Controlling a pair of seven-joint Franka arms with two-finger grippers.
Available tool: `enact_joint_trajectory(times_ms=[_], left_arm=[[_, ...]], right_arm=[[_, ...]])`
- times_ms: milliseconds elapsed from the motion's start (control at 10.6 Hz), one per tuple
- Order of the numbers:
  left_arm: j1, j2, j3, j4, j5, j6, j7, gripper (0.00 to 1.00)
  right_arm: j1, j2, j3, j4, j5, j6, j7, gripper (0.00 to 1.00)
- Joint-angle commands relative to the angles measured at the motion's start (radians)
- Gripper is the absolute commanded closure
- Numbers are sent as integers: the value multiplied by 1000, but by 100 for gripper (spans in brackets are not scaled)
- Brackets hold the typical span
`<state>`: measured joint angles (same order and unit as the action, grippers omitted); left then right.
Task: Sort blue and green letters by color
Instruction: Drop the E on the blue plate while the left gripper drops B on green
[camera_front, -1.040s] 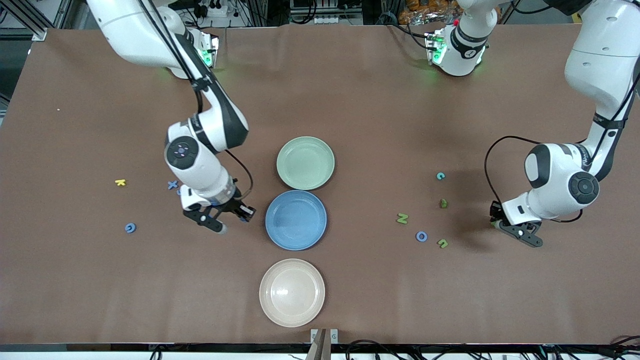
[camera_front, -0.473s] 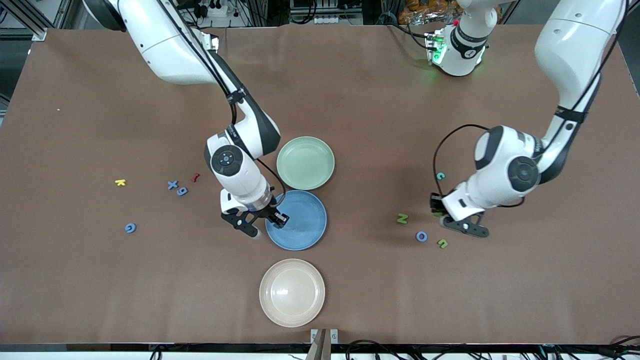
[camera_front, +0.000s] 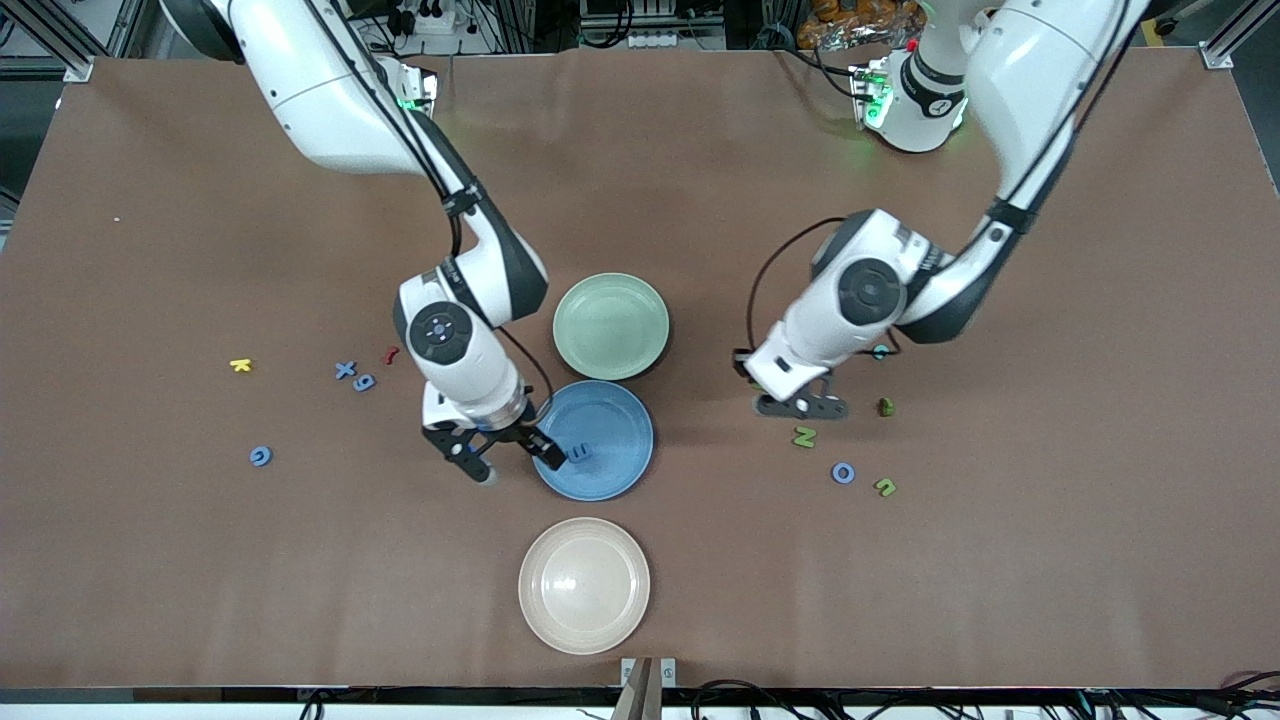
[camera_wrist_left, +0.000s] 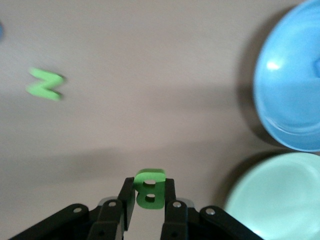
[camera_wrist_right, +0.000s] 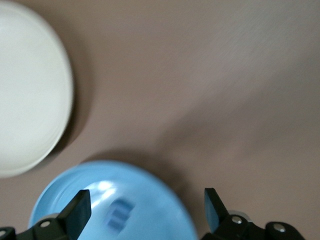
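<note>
A blue E (camera_front: 579, 453) is lying flat in the blue plate (camera_front: 625, 470); a green B (camera_wrist_left: 149, 187) is sitting upright, pinched between the left gripper's (camera_wrist_left: 149, 197) jaws.

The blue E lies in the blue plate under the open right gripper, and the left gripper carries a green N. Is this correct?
One detail is wrong. The left gripper is shut on the green B, as the left wrist view shows; the green N lies on the table. The rest holds: the blue E lies in the blue plate under the open right gripper.
</note>
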<state>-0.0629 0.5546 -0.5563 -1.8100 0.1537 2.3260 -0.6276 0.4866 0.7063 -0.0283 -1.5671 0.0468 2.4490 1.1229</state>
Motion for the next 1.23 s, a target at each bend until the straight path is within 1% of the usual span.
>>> enact_joint_trajectory(times_ms=[0, 95, 189, 284, 378, 473, 567, 662, 756, 851, 946, 1040, 1135], left_arm=[[-188, 65, 19, 104, 20, -4, -290, 100], [-237, 97, 30, 139, 20, -1, -352, 100], [-303, 119, 71, 171, 18, 3, -409, 100], [-392, 132, 138, 208, 17, 4, -464, 100], [-450, 148, 188, 227, 10, 6, -503, 100], [-472, 166, 202, 245, 7, 7, -527, 89], [-472, 168, 202, 250, 9, 7, -535, 34], [-466, 162, 202, 254, 9, 7, -531, 36], [-463, 153, 202, 258, 6, 6, -537, 23], [-457, 142, 204, 256, 7, 6, -535, 13], [-453, 134, 204, 258, 9, 6, -534, 13], [-419, 117, 213, 255, 19, -2, -518, 20], [-366, 107, 213, 247, 23, -11, -462, 30]], right_arm=[[-135, -31, 7, -21, -85, -41, -67, 0], [-192, -34, 7, -24, -85, -42, -145, 0], [-256, -44, 14, -31, -85, -57, -252, 0], [-331, -62, 31, -40, -85, -82, -370, 0], [-429, -70, 91, -42, -84, -87, -543, 0], [-510, -76, 129, -50, -84, -106, -686, 0], [-552, -77, 133, -50, -84, -139, -812, 0], [-591, -77, 133, -51, -85, -172, -941, 0], [-629, -79, 133, -68, -87, -182, -1076, 0], [-658, -88, 131, -95, -88, -182, -1180, 0], [-683, -90, 131, -115, -108, -180, -1227, 0], [-710, -90, 131, -129, -158, -173, -1244, 0], [-729, -87, 131, -137, -186, -168, -1247, 0]])
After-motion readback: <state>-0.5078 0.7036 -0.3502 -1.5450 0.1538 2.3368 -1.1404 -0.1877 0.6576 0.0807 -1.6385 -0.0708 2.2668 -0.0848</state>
